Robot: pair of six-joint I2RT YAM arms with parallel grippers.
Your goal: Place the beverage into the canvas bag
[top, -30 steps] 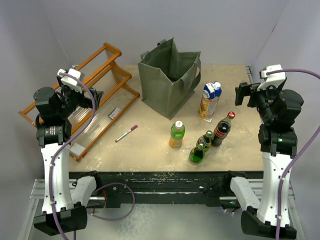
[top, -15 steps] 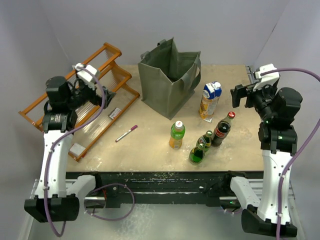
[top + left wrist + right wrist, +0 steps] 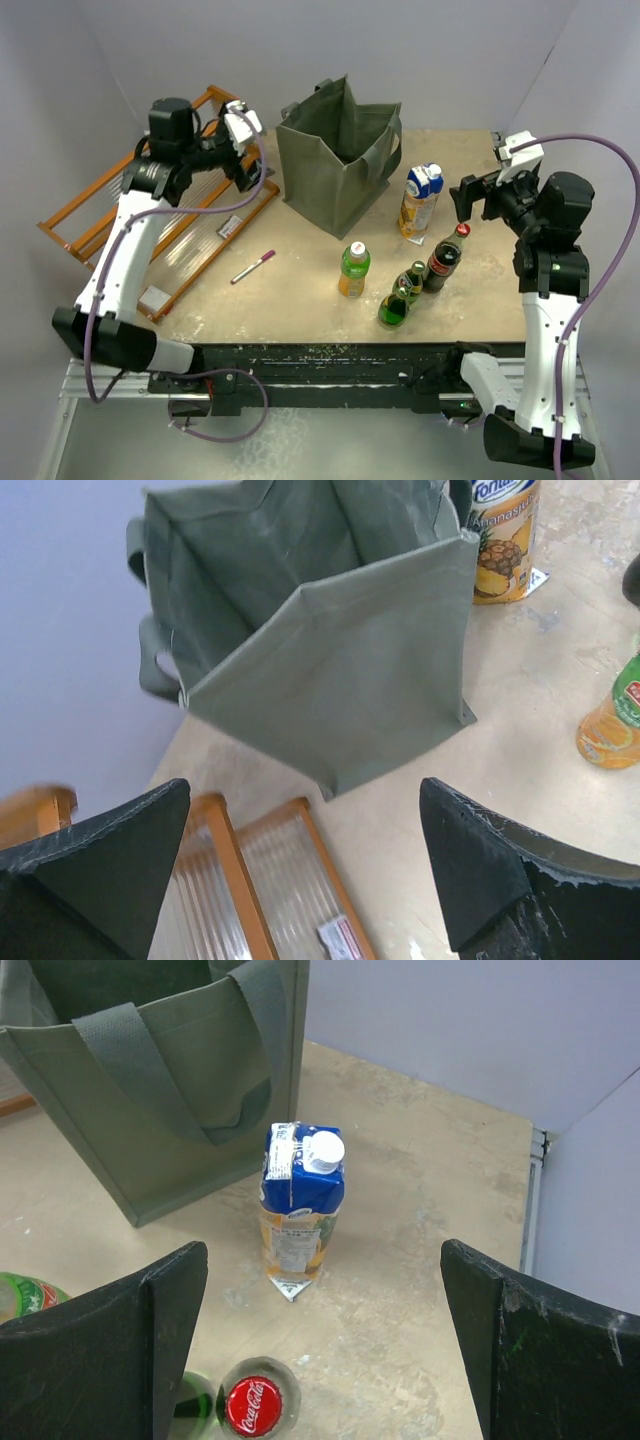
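Note:
The grey-green canvas bag (image 3: 338,160) stands open at the back middle of the table; it also shows in the left wrist view (image 3: 340,680) and the right wrist view (image 3: 130,1070). A blue and yellow juice carton (image 3: 420,200) (image 3: 300,1205) stands to its right. A cola bottle (image 3: 445,258) with a red cap (image 3: 252,1407), two green bottles (image 3: 400,298) and an orange drink bottle (image 3: 354,270) stand in front. My left gripper (image 3: 252,165) (image 3: 305,785) is open and empty, just left of the bag. My right gripper (image 3: 462,198) (image 3: 322,1250) is open and empty, above and right of the cola bottle.
An orange wooden rack (image 3: 160,210) with ribbed clear panels lies at the left, under my left arm. A pink pen (image 3: 253,267) lies on the table in front of the bag. A small label card (image 3: 230,227) lies on the rack.
My left arm has swung from the far left, over the rack, up to the bag's left side. My right gripper has shifted slightly left toward the carton.

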